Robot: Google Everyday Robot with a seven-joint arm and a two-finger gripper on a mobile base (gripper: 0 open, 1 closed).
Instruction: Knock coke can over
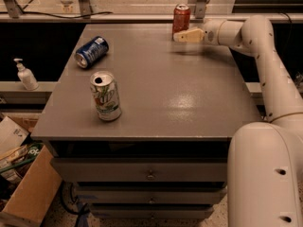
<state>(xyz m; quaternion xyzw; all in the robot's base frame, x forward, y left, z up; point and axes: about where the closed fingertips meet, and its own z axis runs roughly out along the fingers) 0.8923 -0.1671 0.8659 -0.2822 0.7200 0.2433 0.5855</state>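
The coke can (pixel 181 17) is red-orange with a silver top and stands upright at the far edge of the grey table (pixel 151 89). My gripper (pixel 178 37) reaches in from the right, low over the table, with its tip just in front of the can's lower part. It looks very close to the can's base; I cannot tell whether it touches.
A dark blue can (pixel 91 52) lies on its side at the far left of the table. A white-and-green 7UP can (pixel 105 96) stands upright near the front left. A soap dispenser (pixel 25 74) and a cardboard box (pixel 19 183) are left of the table.
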